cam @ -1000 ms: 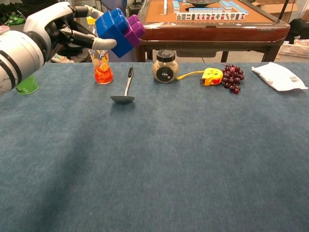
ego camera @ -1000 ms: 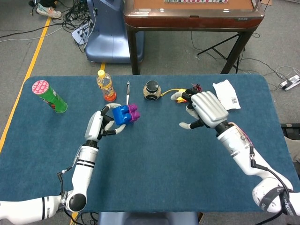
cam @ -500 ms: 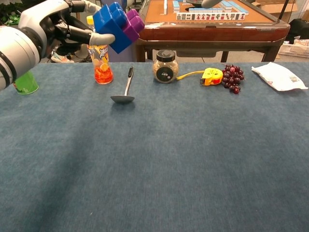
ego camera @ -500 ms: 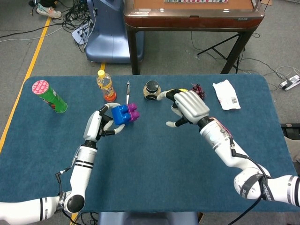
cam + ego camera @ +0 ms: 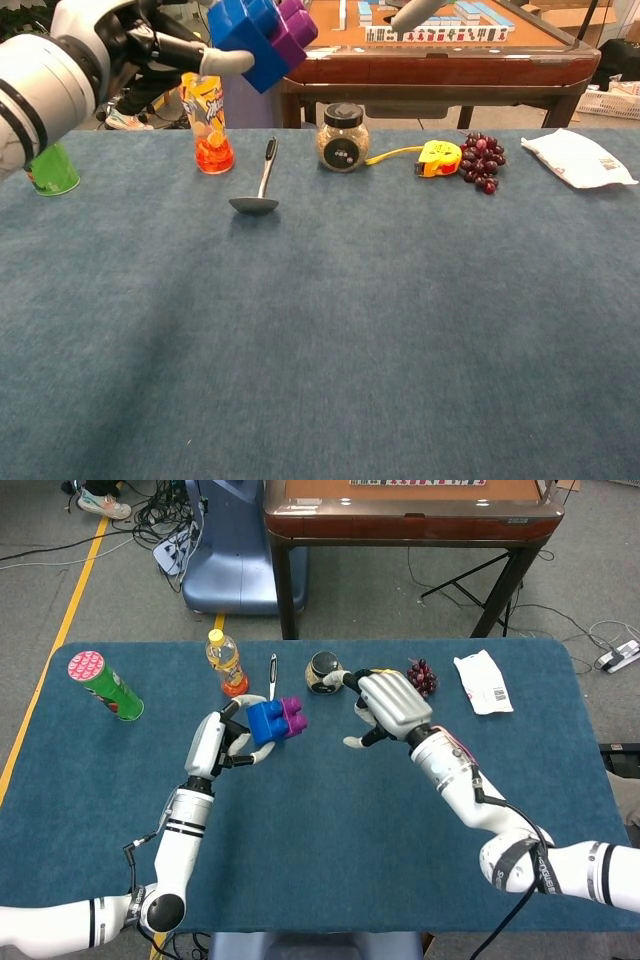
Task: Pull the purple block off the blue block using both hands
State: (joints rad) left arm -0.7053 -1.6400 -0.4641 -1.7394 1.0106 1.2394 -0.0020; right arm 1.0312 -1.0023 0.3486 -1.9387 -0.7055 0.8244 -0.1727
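My left hand [image 5: 222, 746] [image 5: 130, 45] holds the blue block [image 5: 265, 722] [image 5: 240, 35] up above the table. The purple block [image 5: 293, 715] [image 5: 291, 25] is stuck on the blue block's right side. My right hand [image 5: 385, 706] hangs in the air a short way to the right of the purple block, fingers spread, holding nothing and not touching the blocks. In the chest view only one fingertip [image 5: 412, 12] of the right hand shows at the top edge.
On the blue table [image 5: 330, 850] stand an orange drink bottle [image 5: 227, 663], a ladle [image 5: 258, 182], a small jar [image 5: 342, 137], a yellow tape measure [image 5: 437, 156], grapes [image 5: 482, 161], a white packet [image 5: 482, 684] and a green can [image 5: 105, 686].
My right hand has moved left toward the blocks, from over the grapes to just right of the jar. My left hand has lifted the joined blocks slightly up and to the right.
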